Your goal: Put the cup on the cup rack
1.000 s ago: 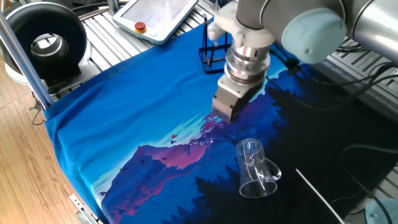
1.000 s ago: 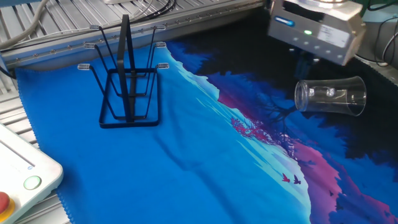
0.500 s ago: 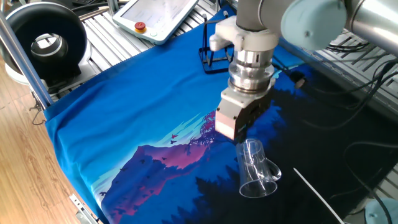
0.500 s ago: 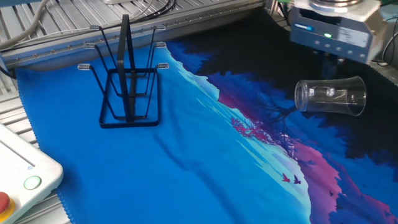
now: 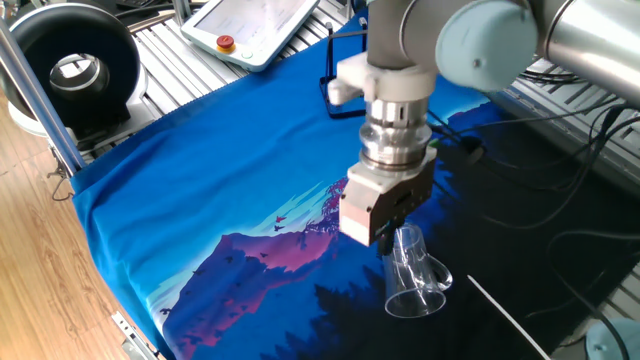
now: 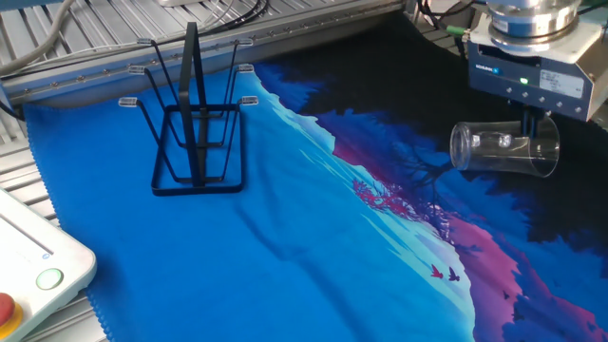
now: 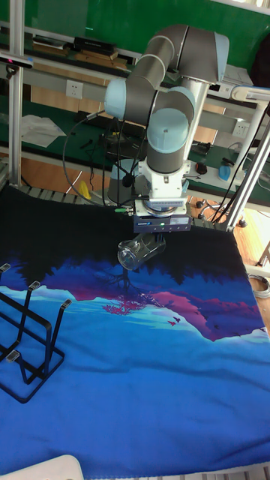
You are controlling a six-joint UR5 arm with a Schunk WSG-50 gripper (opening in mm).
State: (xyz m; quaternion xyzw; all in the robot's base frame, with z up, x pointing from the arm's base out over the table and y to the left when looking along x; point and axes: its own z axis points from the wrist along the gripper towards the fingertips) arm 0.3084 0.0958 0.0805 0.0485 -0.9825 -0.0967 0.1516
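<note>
Glass mug on its side, gripper over it

We see the clear mug [image 6: 503, 149] lying sideways; the gripper [image 5: 385, 235] hovers, jaws' state unclear. We judge it rigid, slippery, breakable: grip across the wall.

The cup [image 6: 503, 149] is laid on its side on the surface [image 6: 313, 247], directly beneath the gripper [image 6: 534, 122]. The cup rack [image 6: 195, 123] is stood well apart, near the surface's far edge.
</note>
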